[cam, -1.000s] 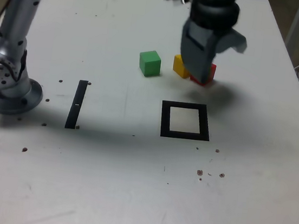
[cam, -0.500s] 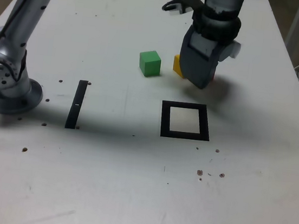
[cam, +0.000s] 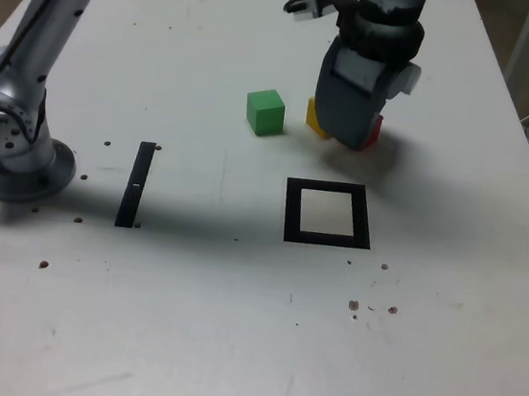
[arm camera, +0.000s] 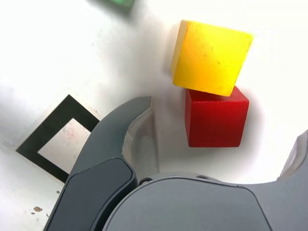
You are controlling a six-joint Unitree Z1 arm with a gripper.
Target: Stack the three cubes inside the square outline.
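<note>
My gripper (cam: 356, 132) hangs open low over the red cube (cam: 376, 132), which it mostly hides in the exterior view. The wrist view shows the red cube (arm camera: 216, 118) lying between my spread fingers (arm camera: 122, 130), apart from them, with my gripper (arm camera: 224, 120) centred on it. The yellow cube (arm camera: 211, 57) touches the red one, and in the exterior view the yellow cube (cam: 315, 115) peeks out to the gripper's left. The green cube (cam: 265, 111) stands apart, further left. The square outline (cam: 332, 185) lies empty, nearer the camera than the cubes, and part of the square outline (arm camera: 49, 128) also appears in the wrist view.
A thin black strip (cam: 136, 184) lies on the white table (cam: 229, 329) at the exterior view's left. Beside it stands the arm's grey base (cam: 11, 143). Small dark specks dot the table, and cables hang past its right edge.
The gripper has turned at the wrist and dropped lower over the red cube. The three cubes have stayed in place.
</note>
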